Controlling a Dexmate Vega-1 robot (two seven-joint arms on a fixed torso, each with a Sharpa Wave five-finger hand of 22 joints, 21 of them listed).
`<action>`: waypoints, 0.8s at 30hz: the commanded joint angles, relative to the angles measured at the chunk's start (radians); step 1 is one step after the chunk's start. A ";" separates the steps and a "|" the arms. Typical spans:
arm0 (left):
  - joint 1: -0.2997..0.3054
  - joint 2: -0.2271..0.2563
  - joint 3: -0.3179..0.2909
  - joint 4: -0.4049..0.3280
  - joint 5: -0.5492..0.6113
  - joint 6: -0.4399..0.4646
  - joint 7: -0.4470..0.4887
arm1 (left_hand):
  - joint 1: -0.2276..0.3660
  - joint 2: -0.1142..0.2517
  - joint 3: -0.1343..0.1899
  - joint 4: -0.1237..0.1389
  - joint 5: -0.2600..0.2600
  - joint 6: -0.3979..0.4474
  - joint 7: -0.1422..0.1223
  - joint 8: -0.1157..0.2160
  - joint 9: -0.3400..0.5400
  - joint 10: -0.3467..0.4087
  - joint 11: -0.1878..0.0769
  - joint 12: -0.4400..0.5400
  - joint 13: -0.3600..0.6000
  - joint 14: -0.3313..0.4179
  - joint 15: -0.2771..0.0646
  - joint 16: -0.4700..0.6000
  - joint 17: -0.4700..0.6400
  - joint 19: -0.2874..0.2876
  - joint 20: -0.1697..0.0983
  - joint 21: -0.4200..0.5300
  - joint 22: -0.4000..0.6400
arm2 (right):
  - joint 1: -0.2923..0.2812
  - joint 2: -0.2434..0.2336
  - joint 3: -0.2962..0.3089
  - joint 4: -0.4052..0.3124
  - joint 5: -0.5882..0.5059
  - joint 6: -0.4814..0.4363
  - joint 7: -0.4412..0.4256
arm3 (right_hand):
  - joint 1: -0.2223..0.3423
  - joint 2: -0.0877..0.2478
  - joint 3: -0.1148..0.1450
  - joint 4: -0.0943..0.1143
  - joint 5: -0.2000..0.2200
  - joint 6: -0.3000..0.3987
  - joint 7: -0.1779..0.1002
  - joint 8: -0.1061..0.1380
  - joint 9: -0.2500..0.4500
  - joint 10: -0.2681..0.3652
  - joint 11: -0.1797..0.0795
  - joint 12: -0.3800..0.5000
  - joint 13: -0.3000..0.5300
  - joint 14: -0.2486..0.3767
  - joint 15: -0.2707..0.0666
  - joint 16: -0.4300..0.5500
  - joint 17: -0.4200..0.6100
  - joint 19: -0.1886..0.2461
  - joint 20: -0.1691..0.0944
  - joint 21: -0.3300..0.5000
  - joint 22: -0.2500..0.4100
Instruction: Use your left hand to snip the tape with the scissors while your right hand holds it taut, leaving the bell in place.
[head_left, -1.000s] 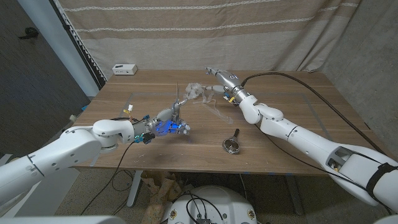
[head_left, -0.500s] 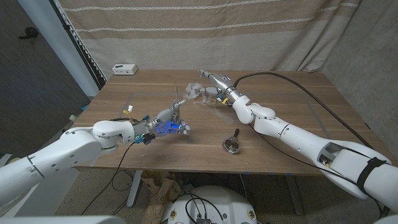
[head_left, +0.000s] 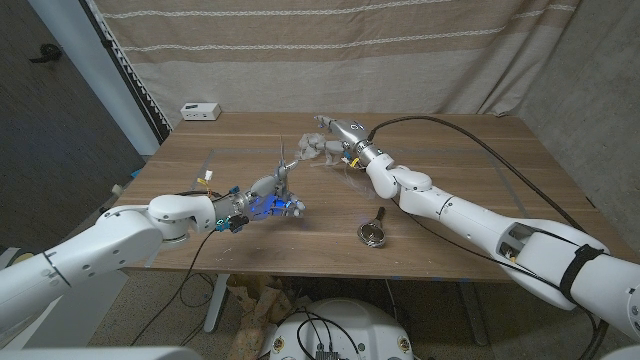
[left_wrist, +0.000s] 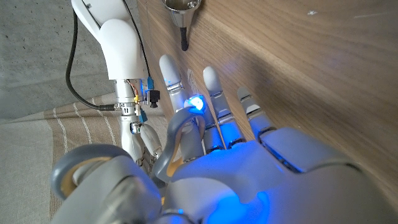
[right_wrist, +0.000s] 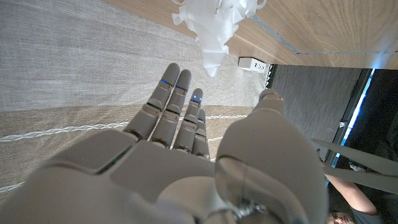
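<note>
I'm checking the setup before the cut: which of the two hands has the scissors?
The left hand, lit blue, holds the scissors, blades pointing up. The right hand reaches at the crumpled tape instead.

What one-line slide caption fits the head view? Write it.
Left hand holds scissors upright; right hand reaches crumpled tape; bell sits apart.
</note>
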 joint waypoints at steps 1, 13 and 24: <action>-0.007 -0.005 0.007 0.011 0.001 -0.002 -0.012 | -0.031 -0.041 -0.084 0.063 0.006 -0.026 0.038 -0.004 0.000 0.022 -0.010 0.036 0.068 -0.001 -0.009 0.007 0.001 -0.002 -0.002 -0.001 0.002 | 0.035 0.026 -0.045 0.045 -0.020 -0.045 -0.007 | 0.015 0.003 -0.001 -0.013 -0.005 0.019 0.009 0.002 0.004 0.033 -0.001 0.013 0.003 0.037 -0.163 0.032 0.027 0.027 -0.063 0.030 0.022; -0.002 -0.006 0.007 0.009 0.001 -0.005 -0.010 | -0.030 -0.041 -0.084 0.062 0.008 -0.024 0.035 -0.006 0.001 0.023 -0.011 0.037 0.069 -0.003 -0.008 0.012 0.001 -0.002 -0.002 0.000 0.002 | 0.057 0.068 -0.109 0.100 -0.096 -0.132 -0.088 | -0.024 0.006 -0.010 -0.002 -0.040 0.217 0.004 0.047 0.003 0.243 -0.020 0.073 0.006 0.154 -0.161 0.156 0.133 0.084 -0.077 0.125 0.061; 0.011 -0.003 0.000 0.000 -0.006 -0.009 -0.002 | -0.029 -0.041 -0.084 0.061 0.010 -0.021 0.034 -0.007 0.003 0.024 -0.008 0.037 0.068 -0.002 -0.012 0.017 -0.001 0.000 -0.002 0.001 0.003 | 0.074 0.132 -0.136 0.196 -0.092 -0.207 -0.195 | -0.024 0.009 -0.006 -0.005 -0.053 0.218 0.026 0.031 0.000 0.310 -0.025 0.087 0.005 0.196 -0.163 0.193 0.151 0.105 -0.089 0.154 0.067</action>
